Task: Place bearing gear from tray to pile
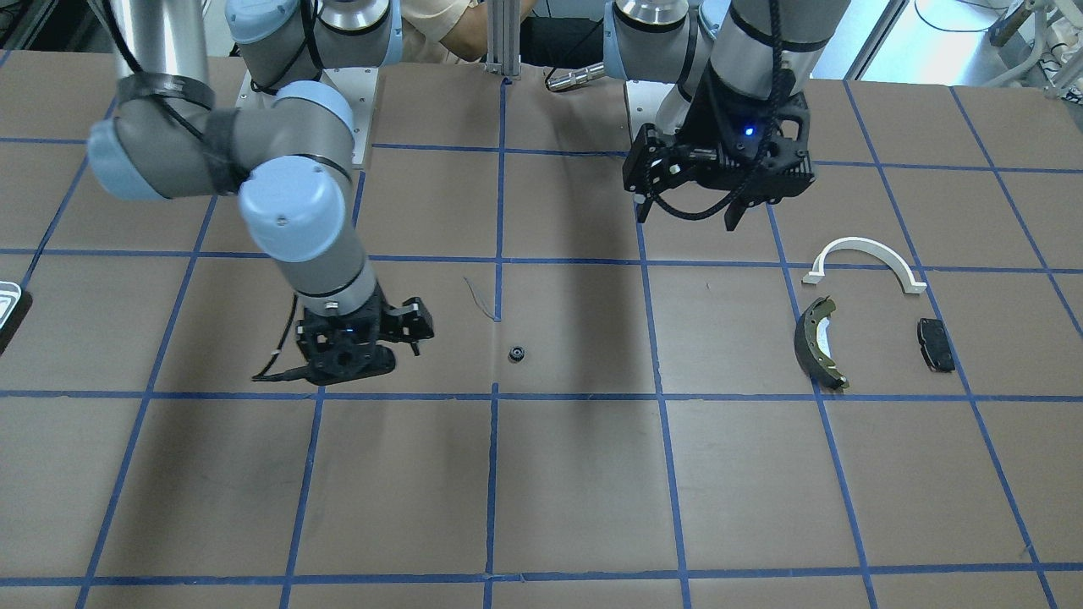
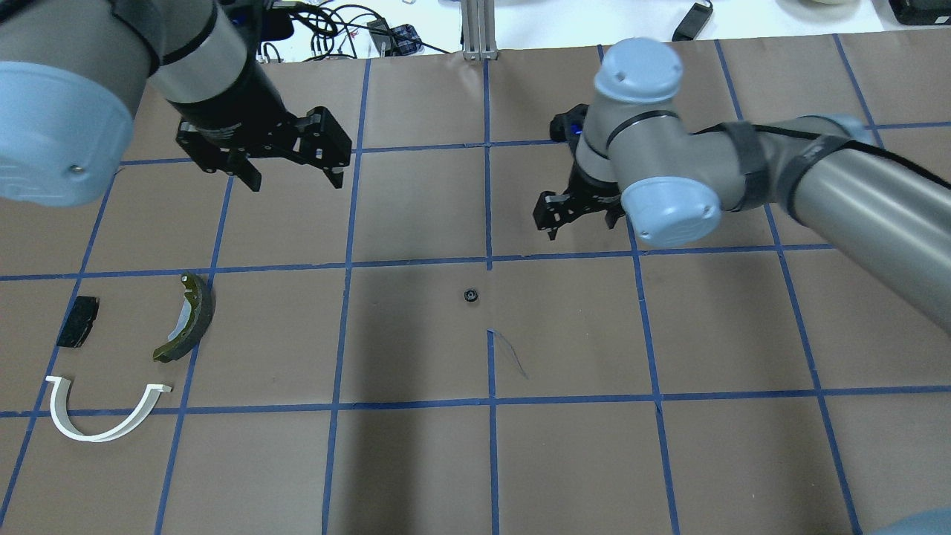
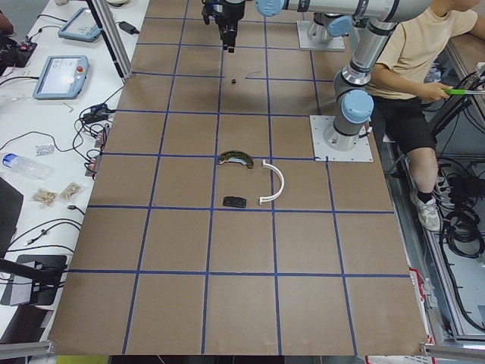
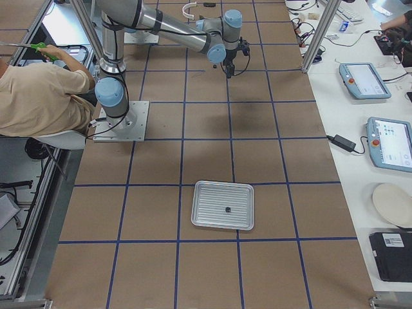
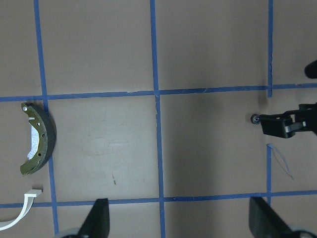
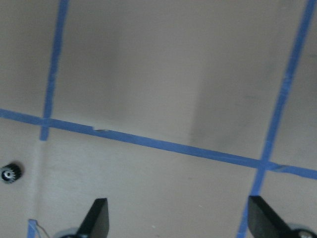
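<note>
The bearing gear [image 1: 514, 353] is a small black toothed ring lying on the brown table, near a blue tape crossing; it also shows in the overhead view [image 2: 470, 296] and both wrist views [image 5: 255, 118] [image 6: 10, 172]. My right gripper [image 1: 412, 334] is open and empty, hovering beside the gear, apart from it. My left gripper [image 2: 290, 167] is open and empty, held high above the table. The pile is a white arch [image 1: 863, 258], a dark brake shoe [image 1: 819, 342] and a black pad [image 1: 935, 343]. The silvery tray [image 4: 223, 205] lies far off, with one small dark part [image 4: 228, 209] in it.
Blue tape lines divide the brown table into squares. A sliver of the tray [image 1: 7, 296] shows at the front view's left edge. A person in a beige shirt [image 3: 424, 45] sits behind the robot bases. Tablets and cables lie on the side bench [image 3: 64, 76].
</note>
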Controlling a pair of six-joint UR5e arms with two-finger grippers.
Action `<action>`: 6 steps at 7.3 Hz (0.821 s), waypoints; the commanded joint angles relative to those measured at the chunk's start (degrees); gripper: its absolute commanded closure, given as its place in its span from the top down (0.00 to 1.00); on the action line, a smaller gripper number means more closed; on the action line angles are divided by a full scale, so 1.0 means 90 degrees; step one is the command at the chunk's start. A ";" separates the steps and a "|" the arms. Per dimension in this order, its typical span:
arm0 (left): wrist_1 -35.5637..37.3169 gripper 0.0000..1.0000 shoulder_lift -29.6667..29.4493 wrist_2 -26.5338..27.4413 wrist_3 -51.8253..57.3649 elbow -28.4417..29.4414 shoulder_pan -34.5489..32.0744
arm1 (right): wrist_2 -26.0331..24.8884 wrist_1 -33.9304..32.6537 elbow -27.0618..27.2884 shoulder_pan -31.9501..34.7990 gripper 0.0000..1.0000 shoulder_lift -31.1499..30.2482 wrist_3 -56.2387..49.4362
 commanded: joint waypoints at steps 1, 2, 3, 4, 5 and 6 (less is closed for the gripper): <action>0.0599 1.00 -0.0786 -0.0075 -0.0896 -0.0126 -0.1060 | -0.0109 0.0539 -0.0050 -0.1942 1.00 -0.0393 -0.1268; 0.1123 1.00 -0.1293 -0.0094 -0.0889 -0.0213 -0.1181 | -0.0119 0.0462 -0.0156 -0.3016 1.00 -0.0278 -0.2260; 0.1196 1.00 -0.1733 -0.0084 -0.0995 -0.0446 -0.1221 | -0.0158 0.0364 -0.0534 -0.3742 1.00 0.0149 -0.3024; 0.1303 1.00 -0.2018 -0.0084 -0.1025 -0.0642 -0.1221 | -0.0419 0.0363 -0.1051 -0.4407 1.00 0.0579 -0.3950; 0.1903 1.00 -0.2378 -0.0094 -0.1055 -0.0770 -0.1260 | -0.0422 0.0344 -0.1365 -0.5003 1.00 0.0902 -0.4646; 0.2470 1.00 -0.2662 -0.0113 -0.1219 -0.0868 -0.1444 | -0.0412 0.0208 -0.1465 -0.5531 1.00 0.1311 -0.5020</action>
